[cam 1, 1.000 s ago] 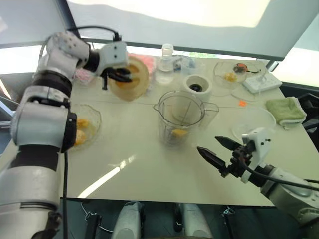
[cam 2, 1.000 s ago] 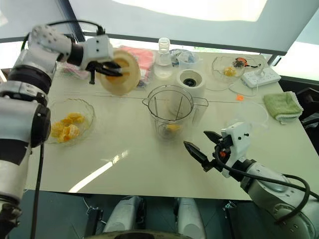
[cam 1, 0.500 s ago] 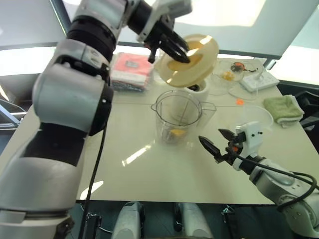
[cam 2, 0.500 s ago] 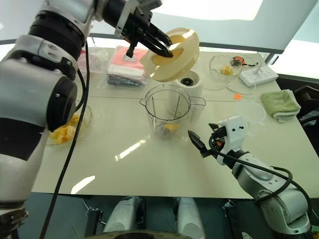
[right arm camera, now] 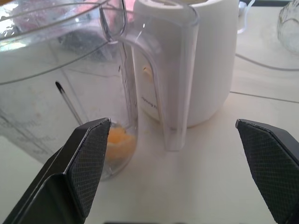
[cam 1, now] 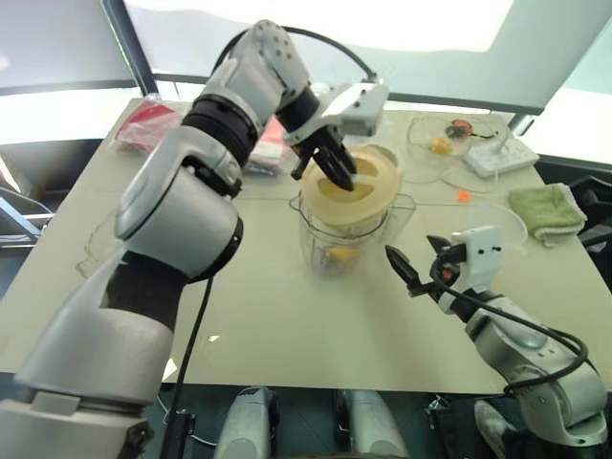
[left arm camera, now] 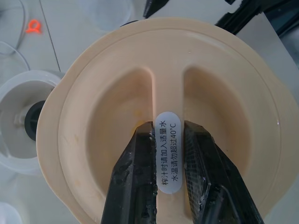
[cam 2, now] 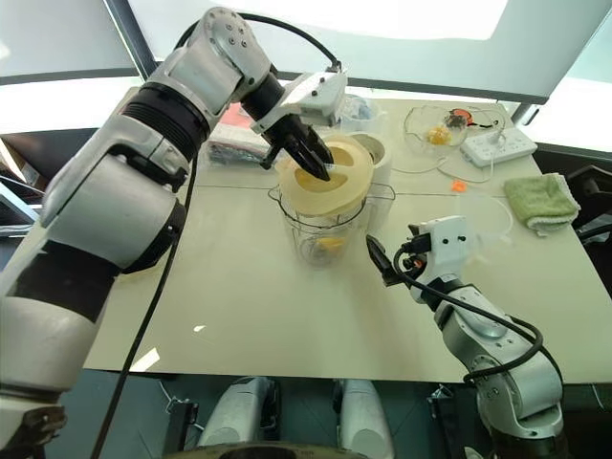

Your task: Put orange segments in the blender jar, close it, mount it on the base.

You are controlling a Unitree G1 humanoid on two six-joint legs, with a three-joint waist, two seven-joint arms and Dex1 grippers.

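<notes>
Closing step of the blender task. The left hand (cam 2: pixel 308 158) is clamped on the central ridge of the cream lid (cam 2: pixel 325 182), its black fingers (left arm camera: pixel 135 177) pinching either side of the labelled rib. The lid sits tilted over the mouth of the blender jar (cam 1: pixel 346 241); whether its rim already touches the jar's lip cannot be told.

The jar stands upright at mid-tabletop, with one orange segment (right arm camera: pixel 119 137) visible at its bottom. The white base (right arm camera: pixel 187 60) stands just beyond the jar, on its far side. The right hand (cam 1: pixel 418 271) hovers just right of the jar with its jaws spread wide and empty, pointed at the clear side handle (right arm camera: pixel 175 93).

Further items: a clear bowl (cam 2: pixel 438 129) holding fruit pieces and a white power strip (cam 2: pixel 500 145) at the far right, a green cloth (cam 2: pixel 542 201) at the right edge, and a pink packet (cam 1: pixel 148 122) at the far left.

Likely hazards, as judged here:
- A tilted lid may catch on one side of the rim and seat crookedly.
- Downward pressure on an unsteadied jar could slide or tip it toward the base behind.
- The right hand, closing late or off the handle, could knock the jar instead of bracing it.
</notes>
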